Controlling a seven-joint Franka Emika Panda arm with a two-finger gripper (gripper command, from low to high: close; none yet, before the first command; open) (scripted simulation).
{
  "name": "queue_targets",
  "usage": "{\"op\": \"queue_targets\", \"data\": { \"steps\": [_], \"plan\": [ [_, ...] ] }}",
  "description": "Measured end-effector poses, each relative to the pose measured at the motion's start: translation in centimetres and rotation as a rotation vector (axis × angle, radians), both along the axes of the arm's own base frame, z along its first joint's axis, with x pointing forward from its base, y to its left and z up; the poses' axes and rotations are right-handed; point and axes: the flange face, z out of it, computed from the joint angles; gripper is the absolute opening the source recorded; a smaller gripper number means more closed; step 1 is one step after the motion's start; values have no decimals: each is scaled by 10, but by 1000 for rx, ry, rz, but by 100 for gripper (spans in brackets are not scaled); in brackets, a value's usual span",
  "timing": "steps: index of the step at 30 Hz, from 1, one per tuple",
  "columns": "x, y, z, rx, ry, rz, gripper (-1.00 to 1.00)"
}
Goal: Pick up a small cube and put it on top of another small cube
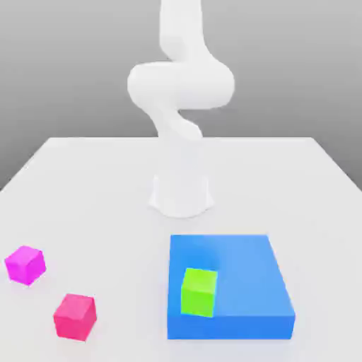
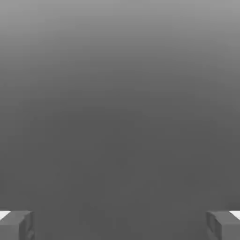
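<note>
Clearly the two views give different things. From the exterior view I see the white counter (image 1: 85, 184), smooth and matte, with the arm (image 1: 181, 106) standing on its round base near the middle. The arm is a glossy white body of rounded, tube-like links that bend above the base and go out of the picture upward.

On the counter lie four things. A magenta cube (image 1: 25, 264) sits close to the near edge at the exterior view's left, and a pink cube (image 1: 75, 316) is near it, closer to the near edge and apart from it, not touching. Both are small, with flat plain faces and sharp edges. A flat blue block (image 1: 240, 283), wide and low like a slab, lies in front of the base toward the near edge. A small green cube (image 1: 199, 290) stands upright on this slab, at its near corner on the exterior view's left.

From the hand view I see the pincer (image 2: 120, 226) with its two fingertips (image 2: 17, 225) far apart, so it is wide open and holds nothing. The tips are grey, blocky and square-cut. Behind them is a plain grey background with a soft gradient.
</note>
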Motion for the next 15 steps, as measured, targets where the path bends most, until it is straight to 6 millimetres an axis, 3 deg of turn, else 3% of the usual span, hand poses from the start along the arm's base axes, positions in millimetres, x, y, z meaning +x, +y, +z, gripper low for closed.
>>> {"op": "queue_targets", "data": {
  "steps": [7,15],
  "plan": [
    [64,-42,-103,142,149,-344,0],
    [97,-99,-232,303,290,-737,0]
  ]
}}
